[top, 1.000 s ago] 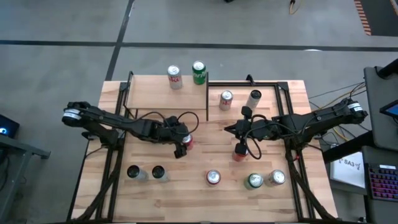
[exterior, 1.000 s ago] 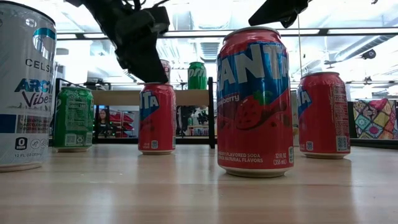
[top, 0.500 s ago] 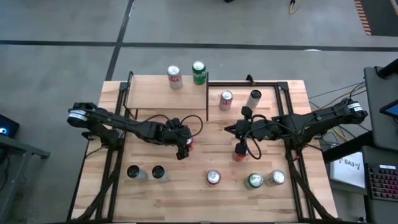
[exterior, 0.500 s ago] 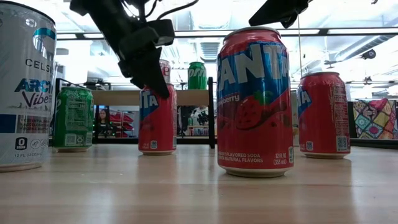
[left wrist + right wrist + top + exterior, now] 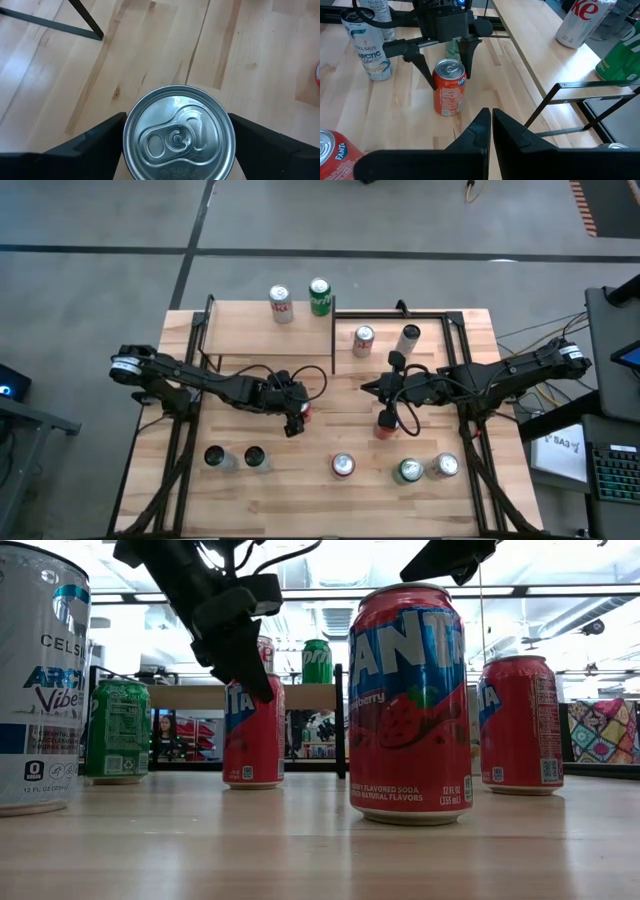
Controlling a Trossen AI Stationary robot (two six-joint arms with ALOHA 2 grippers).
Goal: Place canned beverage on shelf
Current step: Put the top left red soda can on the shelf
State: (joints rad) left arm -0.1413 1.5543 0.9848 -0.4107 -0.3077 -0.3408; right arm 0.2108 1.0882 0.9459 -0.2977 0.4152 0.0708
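A red soda can (image 5: 301, 411) stands upright on its base near the middle of the tabletop, also seen in the low view (image 5: 252, 735). My left gripper (image 5: 296, 418) reaches in from the left and is shut on the can's upper part (image 5: 449, 82). My right gripper (image 5: 366, 387) hangs shut above the table right of centre, touching nothing (image 5: 491, 116). The shelf (image 5: 250, 332), a light wood board with black posts, sits at the far left. A white-and-red can (image 5: 282, 305) and a green can (image 5: 320, 297) stand on its far edge. My left gripper has the red can's upper side wall (image 5: 129, 150) pinched between its two fingers, one on either side just below the rim. No gap shows between fingers (image 5: 426, 75) and can. The fingers slant down from the table's left. The can stands upright on the table.
Other cans stand about: a white-and-red one (image 5: 364, 340) and a white one (image 5: 409, 338) with a black top at the far right, a red one (image 5: 386, 423) below my right gripper, several along the near edge (image 5: 343, 467). A black frame (image 5: 440, 315) edges the far right.
My left gripper has come down over the red can, its fingers sinking from the rim to the can's upper sides. The can has stayed where it stood.
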